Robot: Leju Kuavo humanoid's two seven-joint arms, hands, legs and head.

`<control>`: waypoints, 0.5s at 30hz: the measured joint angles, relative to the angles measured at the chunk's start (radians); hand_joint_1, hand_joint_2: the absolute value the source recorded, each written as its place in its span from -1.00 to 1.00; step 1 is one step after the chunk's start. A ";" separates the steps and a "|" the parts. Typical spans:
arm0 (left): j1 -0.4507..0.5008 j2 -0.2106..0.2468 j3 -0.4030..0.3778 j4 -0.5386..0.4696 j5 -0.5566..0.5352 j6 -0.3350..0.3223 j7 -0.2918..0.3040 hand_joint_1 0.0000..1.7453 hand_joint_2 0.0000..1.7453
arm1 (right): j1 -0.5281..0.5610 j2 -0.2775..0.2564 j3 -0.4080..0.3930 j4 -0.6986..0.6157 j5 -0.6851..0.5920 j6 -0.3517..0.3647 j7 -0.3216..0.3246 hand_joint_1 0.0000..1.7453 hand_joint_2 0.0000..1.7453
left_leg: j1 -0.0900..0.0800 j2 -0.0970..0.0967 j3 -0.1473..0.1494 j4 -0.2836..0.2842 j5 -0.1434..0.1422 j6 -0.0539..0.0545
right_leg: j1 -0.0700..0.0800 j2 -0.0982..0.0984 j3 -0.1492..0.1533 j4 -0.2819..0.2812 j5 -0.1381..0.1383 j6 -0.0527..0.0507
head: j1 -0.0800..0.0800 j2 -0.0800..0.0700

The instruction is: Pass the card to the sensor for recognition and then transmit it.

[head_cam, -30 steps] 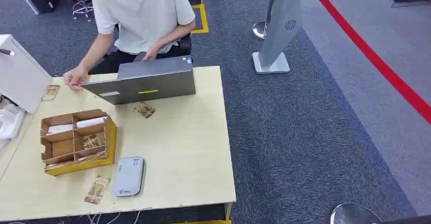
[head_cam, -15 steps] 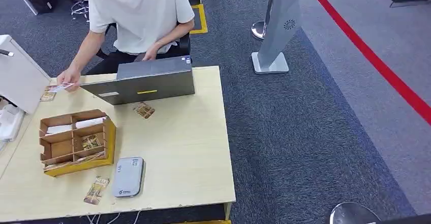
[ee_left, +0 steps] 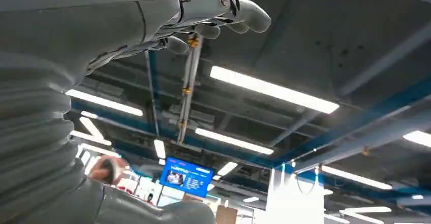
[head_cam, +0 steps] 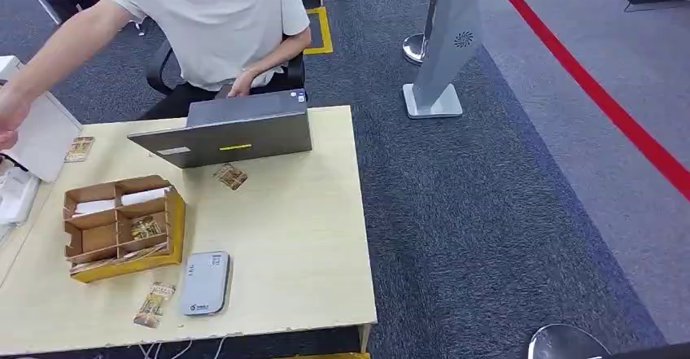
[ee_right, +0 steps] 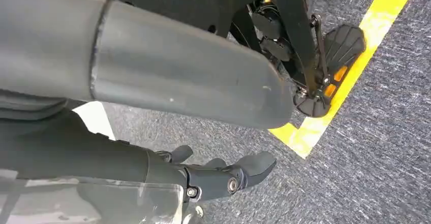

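Seen from the head: a pale wooden table with a grey card sensor near its front edge, and one card lying flat just beside it. Further in, a cardboard organiser holding more cards in its compartments, another card loose in front of a laptop, and one more at the table's far left. Behind the laptop, a seated person stretching an arm out past the left edge of the frame. Left hand raised, wrist camera tilted up at ceiling lights, fingers held out open with nothing in them. Right hand hanging low over grey carpet, fingers likewise open, empty. Probably the very start of the task: no card picked up yet. Next move likely calls for the raised left hand to take the card the seated person is holding out.
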 joint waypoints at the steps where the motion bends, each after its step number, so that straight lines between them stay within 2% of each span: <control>1: -0.008 0.015 -0.031 0.014 -0.028 -0.004 0.023 -1.00 1.00 | 0.000 0.000 0.000 0.000 0.000 0.000 0.001 -1.00 -1.00 | 0.000 0.000 0.000 0.000 0.000 0.000 | 0.000 0.000 -0.001 0.000 0.000 0.000 | 0.000 0.000; 4: -0.042 0.074 -0.116 0.062 -0.117 -0.043 0.084 -1.00 1.00 | 0.000 -0.002 0.000 0.000 0.000 0.000 0.002 -1.00 -1.00 | 0.000 0.000 0.000 0.000 0.000 0.000 | 0.000 0.000 0.000 0.000 0.000 0.000 | 0.000 0.000; 7: -0.102 0.119 -0.215 0.134 -0.219 -0.110 0.128 -1.00 1.00 | 0.000 -0.002 0.001 0.000 -0.002 0.000 -0.001 -1.00 -1.00 | 0.000 0.000 -0.001 0.000 0.000 0.000 | 0.000 0.000 -0.003 0.000 0.000 0.000 | 0.000 0.000; 11: -0.173 0.129 -0.384 0.235 -0.341 -0.110 0.184 -1.00 1.00 | -0.003 -0.002 0.002 0.000 -0.003 0.000 -0.006 -1.00 -1.00 | 0.000 -0.001 -0.001 0.000 0.001 0.000 | 0.000 -0.001 -0.001 0.000 0.001 0.001 | 0.000 0.000; 15: -0.215 0.119 -0.503 0.301 -0.384 -0.096 0.221 -1.00 1.00 | -0.003 -0.002 0.004 0.000 -0.003 0.000 -0.006 -1.00 -1.00 | -0.001 0.001 -0.001 0.000 0.001 0.000 | 0.000 0.003 -0.001 0.000 0.002 0.002 | 0.001 0.000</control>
